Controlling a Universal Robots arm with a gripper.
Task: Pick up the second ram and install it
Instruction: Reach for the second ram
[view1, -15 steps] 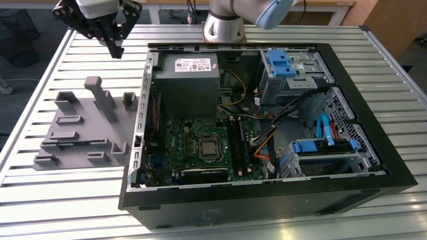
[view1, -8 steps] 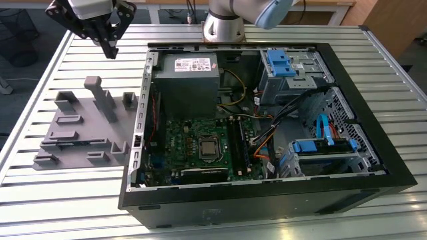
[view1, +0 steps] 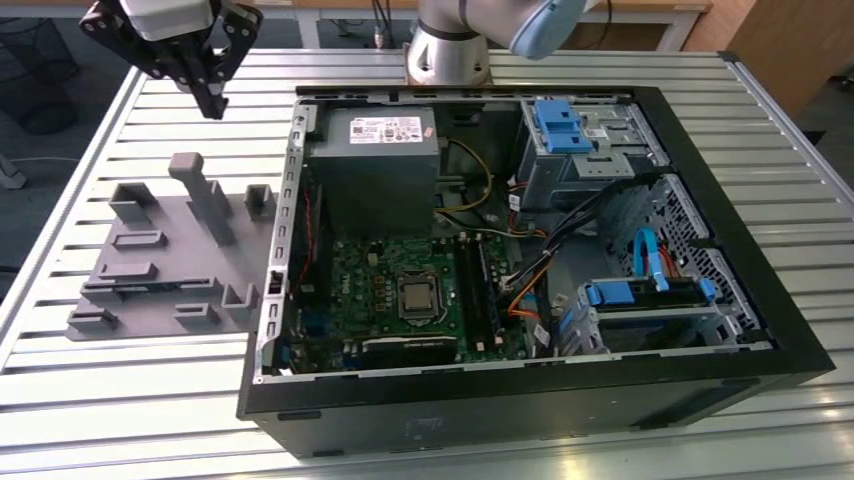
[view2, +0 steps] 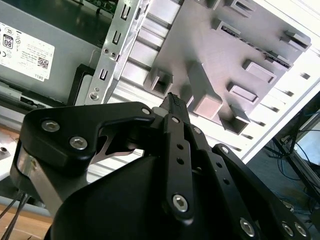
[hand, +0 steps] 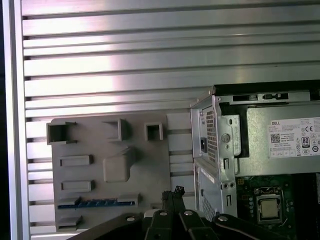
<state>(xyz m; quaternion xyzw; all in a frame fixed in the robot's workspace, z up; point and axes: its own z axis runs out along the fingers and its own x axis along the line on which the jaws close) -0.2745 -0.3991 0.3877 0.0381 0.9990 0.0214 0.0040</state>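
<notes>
- Evidently the second ram (hand: 97, 202) had not been picked up yet: in the first wrist view it stood on edge in a long slot of the grey holder tray (hand: 90, 145), a thin dark strip with bluish marks along it.
- The step in hand looked like the approach for the pick, with installation not begun.
- The gripper (hand: 172, 192) was apart from the strip. In the first wrist view its tips showed beside the tray edge that faces the computer case (view1: 534, 400), off the strip's nearer end.
- In the exterior view the gripper (view1: 211, 95) hung high over the worktop (view1: 134, 400), above the tray's edge nearest the case and well clear of everything on the tray.
- The fingers (view2: 175, 145) appeared pressed together to a single narrow tip, with nothing between them.
- By judgement, a grasp would call for the fingers to part, line up across the strip's thin width and come down squarely over the slot, since a tilted approach could jam the board against the slot walls.
- Further out, the case lay open on the worktop just beside the tray, on the exterior view's right, with the motherboard (view1: 387, 280) and its long black slots (view1: 474, 290) exposed.
</notes>
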